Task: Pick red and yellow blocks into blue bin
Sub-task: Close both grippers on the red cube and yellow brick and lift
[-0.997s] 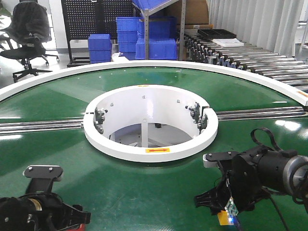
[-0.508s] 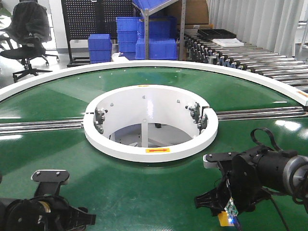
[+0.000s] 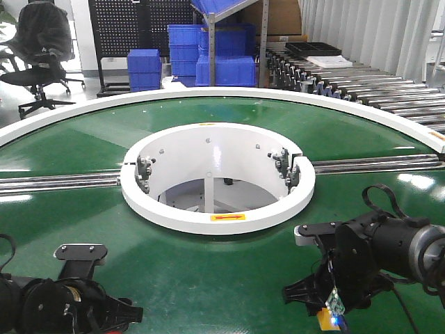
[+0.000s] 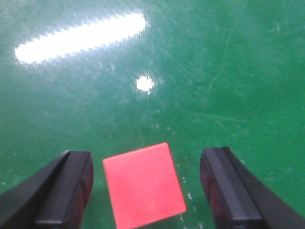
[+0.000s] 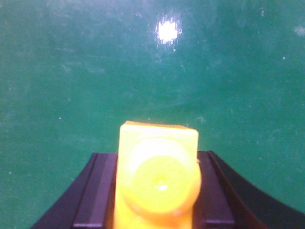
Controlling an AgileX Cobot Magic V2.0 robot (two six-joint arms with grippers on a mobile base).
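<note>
In the left wrist view a plain red block (image 4: 144, 186) lies flat on the green belt between the two black fingers (image 4: 66, 191) of my left gripper (image 4: 147, 193). The jaws stand wide, with green gaps on both sides of the block. The right wrist view shows the studded yellow block (image 5: 158, 179) clamped between the fingers of my right gripper (image 5: 157, 191). From the front view, the left gripper (image 3: 115, 314) sits low at the bottom left. The right gripper (image 3: 327, 309) is at the bottom right, with the yellow block (image 3: 324, 319) showing under it. The blue bin is out of view.
A white ring (image 3: 217, 217) surrounds the round opening in the middle of the green belt (image 3: 208, 278). Metal rails (image 3: 59, 182) cross the belt left and right. Ribbed blue crates (image 3: 144, 68), a shelf and roller conveyors (image 3: 375, 87) stand behind.
My left arm has slid to the right along the bottom edge of the front view. The right arm holds almost still with the yellow block.
</note>
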